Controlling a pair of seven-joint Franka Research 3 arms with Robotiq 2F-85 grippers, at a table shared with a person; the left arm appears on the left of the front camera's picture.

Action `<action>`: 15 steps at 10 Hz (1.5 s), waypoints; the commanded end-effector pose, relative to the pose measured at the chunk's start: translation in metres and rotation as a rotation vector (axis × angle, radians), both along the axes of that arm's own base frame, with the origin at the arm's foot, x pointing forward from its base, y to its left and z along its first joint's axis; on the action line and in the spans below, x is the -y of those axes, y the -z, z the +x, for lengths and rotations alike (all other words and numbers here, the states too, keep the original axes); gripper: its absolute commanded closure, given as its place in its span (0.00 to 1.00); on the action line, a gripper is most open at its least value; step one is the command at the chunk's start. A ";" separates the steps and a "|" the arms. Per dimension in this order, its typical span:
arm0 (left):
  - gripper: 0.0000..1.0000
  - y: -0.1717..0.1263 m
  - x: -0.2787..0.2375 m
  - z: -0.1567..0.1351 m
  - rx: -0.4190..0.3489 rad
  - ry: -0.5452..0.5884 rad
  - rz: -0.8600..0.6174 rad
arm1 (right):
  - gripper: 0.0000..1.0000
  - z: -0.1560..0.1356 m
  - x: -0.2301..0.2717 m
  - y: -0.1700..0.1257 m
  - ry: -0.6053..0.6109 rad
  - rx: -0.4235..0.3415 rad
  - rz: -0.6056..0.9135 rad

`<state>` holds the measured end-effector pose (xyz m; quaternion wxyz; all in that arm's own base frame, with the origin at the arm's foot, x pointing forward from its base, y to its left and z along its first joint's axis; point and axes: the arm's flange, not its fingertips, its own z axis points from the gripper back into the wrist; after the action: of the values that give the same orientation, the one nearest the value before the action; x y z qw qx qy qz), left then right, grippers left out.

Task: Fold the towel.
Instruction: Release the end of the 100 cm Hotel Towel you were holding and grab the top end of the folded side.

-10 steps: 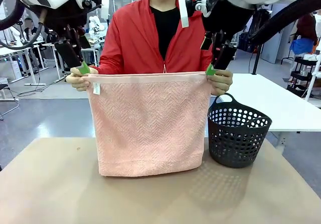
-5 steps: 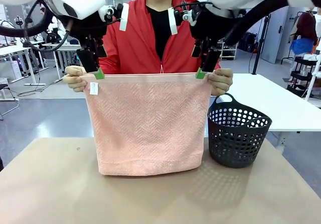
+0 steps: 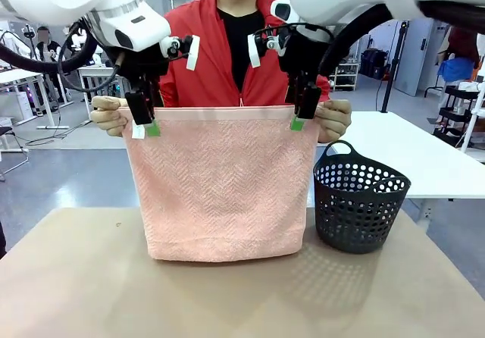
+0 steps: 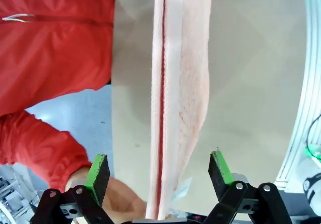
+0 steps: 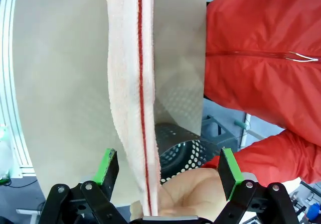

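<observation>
Now left claw (image 3: 145, 124) and right claw (image 3: 300, 117) — spread — have dropped astride the towel (image 3: 223, 186).

Front camera sits on the robot's side of the table (image 3: 76, 292), about level with the hanging towel (image 3: 220, 186), facing a person (image 3: 242, 46) just beyond the left gripper (image 3: 144, 122) and right gripper (image 3: 301, 114). Each wrist camera looks straight down along its own spread fingers (image 4: 99, 171), close above the towel's top edge. All three views share towel, table and red jacket (image 3: 193, 65).

The tabletop (image 3: 91, 277) in front of the hanging towel (image 3: 220, 179) lies free — the black basket (image 3: 360, 201) stands to the towel's right.
</observation>
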<state>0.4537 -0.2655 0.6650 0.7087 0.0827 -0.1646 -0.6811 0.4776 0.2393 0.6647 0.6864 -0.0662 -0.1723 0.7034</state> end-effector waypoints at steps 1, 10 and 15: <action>0.00 0.006 -0.001 0.014 -0.094 0.024 -0.016 | 0.00 0.007 -0.006 0.004 0.039 -0.053 -0.008; 1.00 0.009 -0.005 0.019 -0.092 -0.001 -0.006 | 1.00 0.011 -0.009 0.010 0.043 -0.065 -0.033; 1.00 0.014 -0.011 0.022 -0.109 -0.027 -0.008 | 1.00 0.019 -0.007 0.012 0.062 -0.098 -0.012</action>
<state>0.4719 -0.2586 0.6505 0.7210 0.0560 -0.1361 -0.6771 0.4894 0.2469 0.6513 0.6971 -0.0477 -0.1371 0.7022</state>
